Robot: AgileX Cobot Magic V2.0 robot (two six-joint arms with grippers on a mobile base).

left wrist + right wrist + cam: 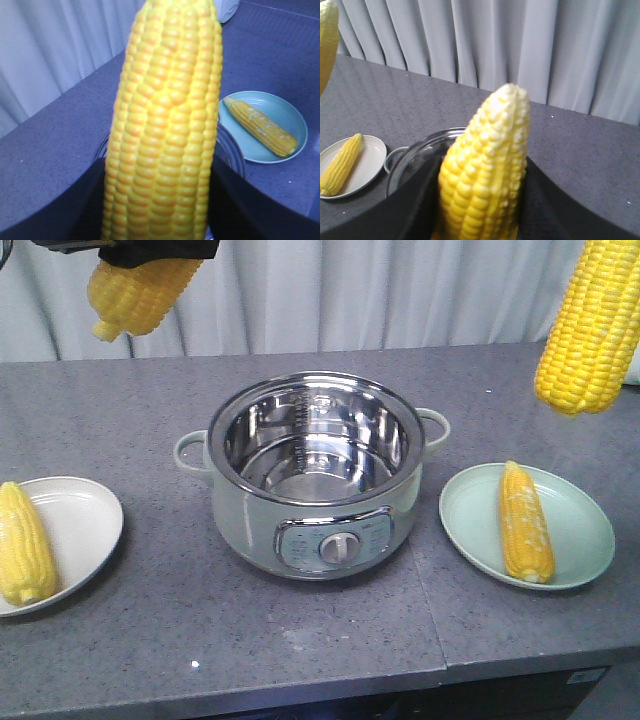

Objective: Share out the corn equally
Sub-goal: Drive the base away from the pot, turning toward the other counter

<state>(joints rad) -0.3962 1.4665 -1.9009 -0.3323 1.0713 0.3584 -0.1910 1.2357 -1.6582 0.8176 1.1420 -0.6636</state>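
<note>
1. The left-held corn cob [140, 290] is up in the air at the far left, above the table [150, 640], its pale tip pointing down and to the left; the left fingers [75, 210] are clenched on its sides
2. The right-held corn cob [590, 325] hangs high at the right, rounded end down, above and beyond the green plate [585, 530]; the right fingers [405, 210] are clamped around its upper part
3. A third corn cob [24, 542] lies on the white plate [85, 515] at the left of the table
4. A fourth corn cob [526, 522] lies on the green plate at the right
5. Between the two plates stands an electric cooking pot [250, 520] with a shiny steel interior, two side handles and a dial facing front
6. A pale pleated curtain [350, 290] hangs behind the table
</note>
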